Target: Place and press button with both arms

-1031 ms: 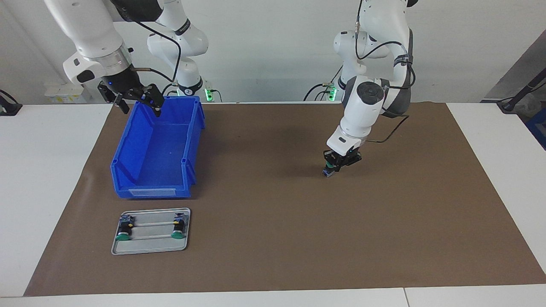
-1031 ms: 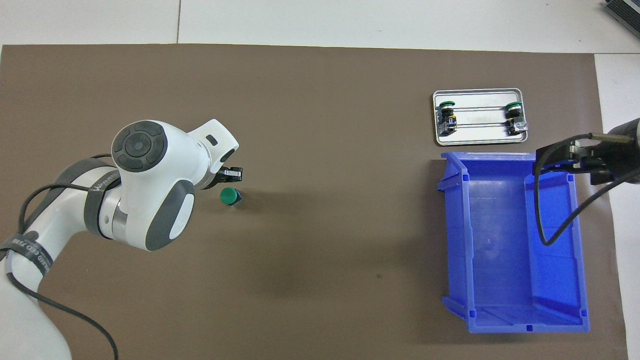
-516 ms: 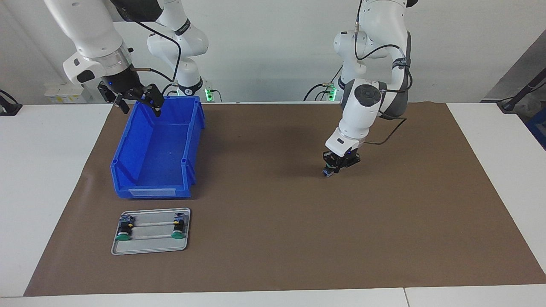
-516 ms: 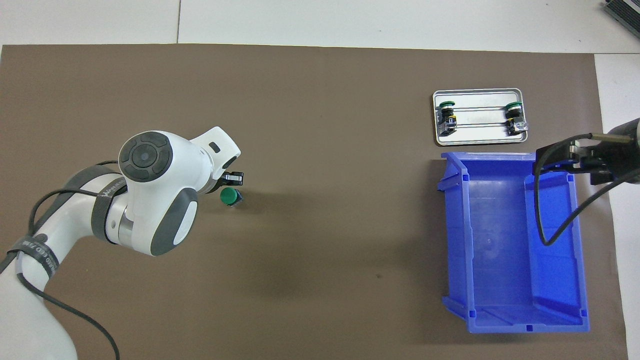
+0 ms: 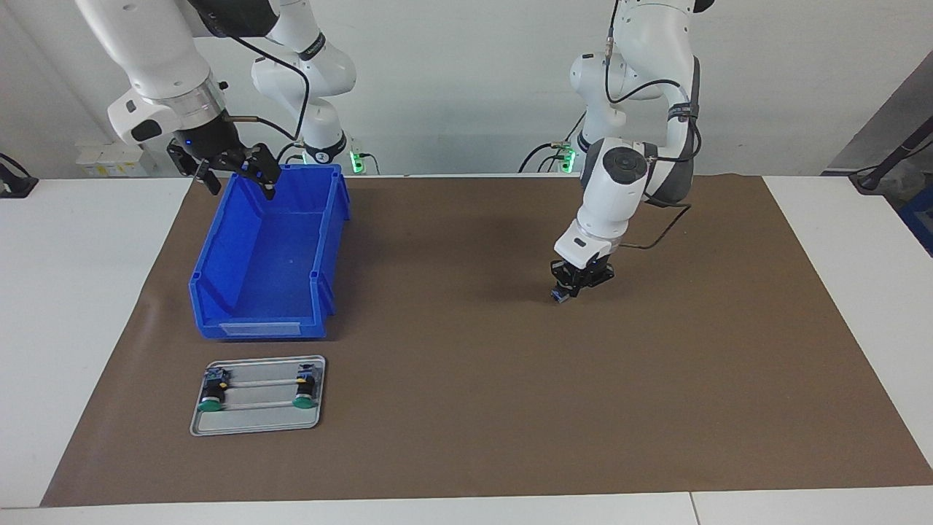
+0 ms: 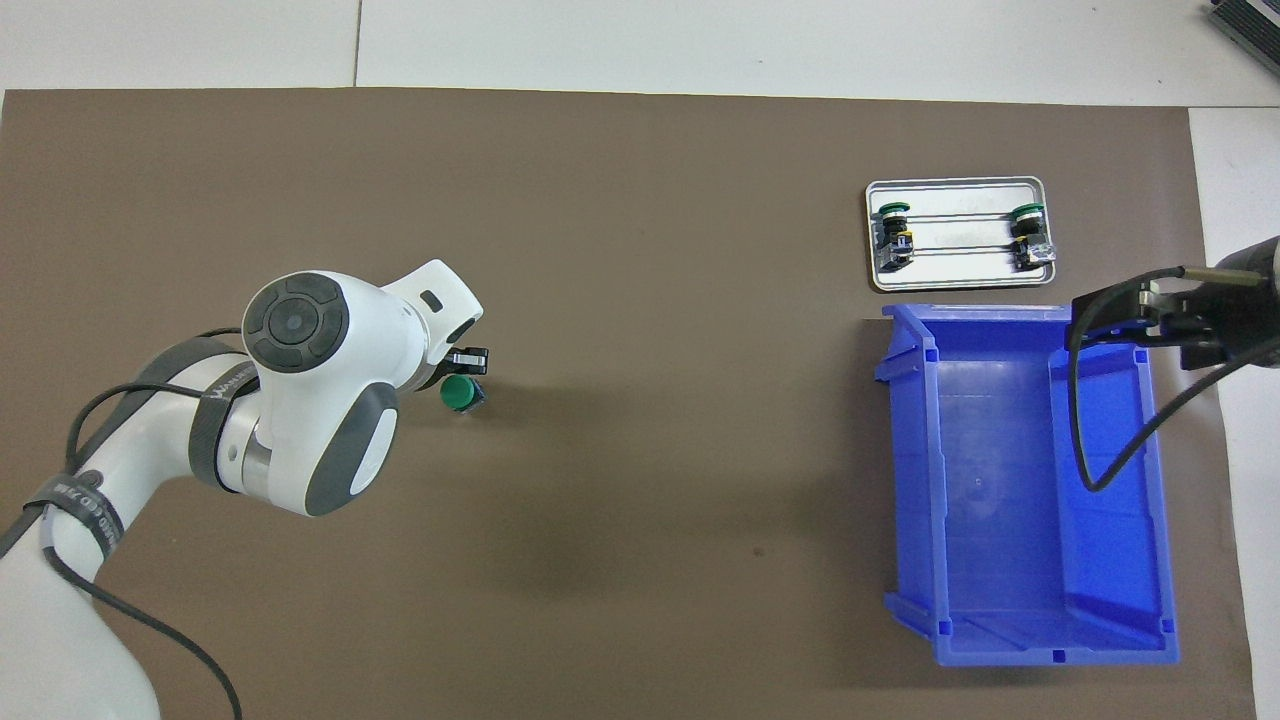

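Left gripper [image 5: 576, 286], its fingertips together, sits right at the green-capped button [image 6: 460, 392], which stands upright on the brown mat [image 5: 466, 437] toward the left arm's end; whether they touch is unclear. Judging by this, pressing is in hand, and the next move calls for a straight pull upward. Right gripper [image 5: 232, 172] waits, spread apart, over the blue bin [image 5: 219, 292]. Count: one bin, one metal tray [image 6: 958, 282] at its twelve o'clock overhead, two more buttons [image 6: 892, 212] on it
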{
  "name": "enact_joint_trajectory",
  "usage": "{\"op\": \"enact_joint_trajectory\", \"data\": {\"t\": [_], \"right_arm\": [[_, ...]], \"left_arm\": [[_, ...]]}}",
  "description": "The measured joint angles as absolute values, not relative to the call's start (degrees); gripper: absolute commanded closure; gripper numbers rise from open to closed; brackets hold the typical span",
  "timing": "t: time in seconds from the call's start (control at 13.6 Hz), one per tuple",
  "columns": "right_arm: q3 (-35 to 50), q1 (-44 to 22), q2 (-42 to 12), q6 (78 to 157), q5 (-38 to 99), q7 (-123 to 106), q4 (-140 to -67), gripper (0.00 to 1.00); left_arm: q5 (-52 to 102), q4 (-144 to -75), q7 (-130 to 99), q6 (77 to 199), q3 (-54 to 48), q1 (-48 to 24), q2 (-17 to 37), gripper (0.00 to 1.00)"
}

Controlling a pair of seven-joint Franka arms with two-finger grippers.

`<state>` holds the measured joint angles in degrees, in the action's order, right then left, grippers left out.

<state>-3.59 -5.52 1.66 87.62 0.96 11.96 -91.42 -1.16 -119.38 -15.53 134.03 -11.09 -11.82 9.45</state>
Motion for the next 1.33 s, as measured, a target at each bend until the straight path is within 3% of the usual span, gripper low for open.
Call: {"op": "enact_joint_trajectory", "data": {"t": [0.29,0.59,1.33], "right_arm": [[-3.6,-5.5,1.7,87.6,1.0,12.0,-91.4,0.0],[-3.6,-5.5,1.7,87.6,1.0,12.0,-91.4,0.0],[-3.6,-5.5,1.7,87.6,1.0,12.0,-91.4,0.0]], "left_arm": [[-1.2,-115.8,-14.8,132.9,-10.8,-11.7,10.0,1.0],[-1.4,-107.2,-9.6,119.8,-10.6,-11.6,11.8,1.0],[-1.5,-109.1,-7.2,118.6,-11.2,-12.6,12.9,1.0]]}}
